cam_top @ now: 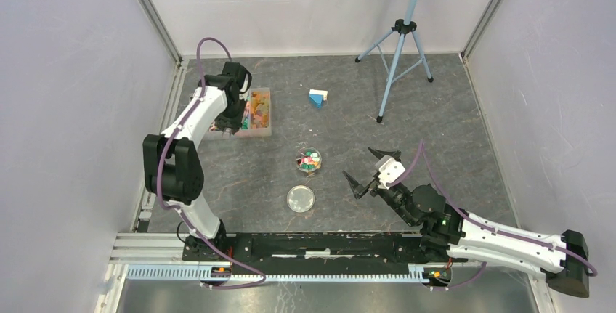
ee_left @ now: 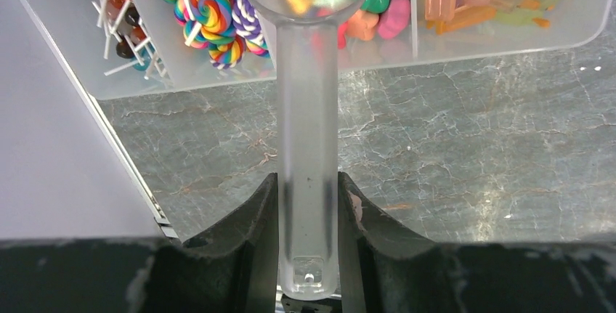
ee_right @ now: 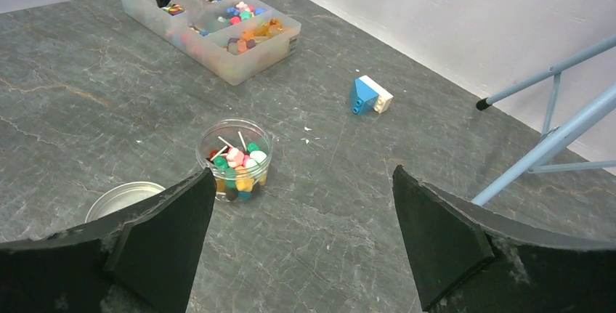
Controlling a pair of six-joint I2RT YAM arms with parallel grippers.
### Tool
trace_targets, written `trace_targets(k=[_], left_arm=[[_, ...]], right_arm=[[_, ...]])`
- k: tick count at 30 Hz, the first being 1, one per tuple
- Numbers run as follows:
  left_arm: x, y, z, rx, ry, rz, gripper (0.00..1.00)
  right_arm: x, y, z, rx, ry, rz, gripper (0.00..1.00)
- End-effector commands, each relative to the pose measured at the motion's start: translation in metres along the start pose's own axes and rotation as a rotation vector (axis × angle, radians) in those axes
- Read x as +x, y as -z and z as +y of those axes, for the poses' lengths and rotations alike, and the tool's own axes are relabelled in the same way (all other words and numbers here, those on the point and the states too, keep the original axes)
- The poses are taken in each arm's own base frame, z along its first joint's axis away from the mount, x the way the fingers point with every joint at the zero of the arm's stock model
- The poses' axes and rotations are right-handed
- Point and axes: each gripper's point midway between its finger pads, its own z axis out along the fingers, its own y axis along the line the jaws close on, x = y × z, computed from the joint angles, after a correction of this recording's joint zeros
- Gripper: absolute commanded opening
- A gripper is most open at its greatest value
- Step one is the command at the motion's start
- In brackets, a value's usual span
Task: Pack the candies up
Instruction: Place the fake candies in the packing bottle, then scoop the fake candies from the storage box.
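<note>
Left claw [ee_left: 307,186] is clamped on the handle of the clear scoop [ee_left: 308,110]. Its bowl is over the divided tray [ee_left: 218,84] at the top of the wrist frame, where the candies [ee_left: 218,8] lie, and a few seem to sit in the bowl. I judge this to be the scooping step. Next I must lift level, carry to the open jar [cam_top: 309,159] mid-frame overhead, which is part-filled, and tip. Right claw [cam_top: 359,165] hangs spread wide, holding nothing, to the right of the jar.
</note>
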Motion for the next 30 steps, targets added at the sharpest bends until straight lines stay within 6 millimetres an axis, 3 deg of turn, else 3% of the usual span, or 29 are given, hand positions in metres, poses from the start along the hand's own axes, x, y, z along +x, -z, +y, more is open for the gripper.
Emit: trace_targets(k=[1, 12, 30], left_arm=[[-0.018, -0.005, 0.002, -0.014, 0.026, -0.127, 0.02], [-0.011, -0.024, -0.008, 0.011, 0.059, -0.149, 0.02], [-0.006, -0.027, -0.002, -0.033, 0.073, -0.174, 0.02]], right_arm=[[-0.016, -0.002, -0.004, 0.021, -0.018, -0.044, 0.98], [-0.015, -0.003, -0.003, 0.019, -0.021, -0.042, 0.98], [-0.018, -0.002, -0.004, 0.021, -0.03, -0.052, 0.98]])
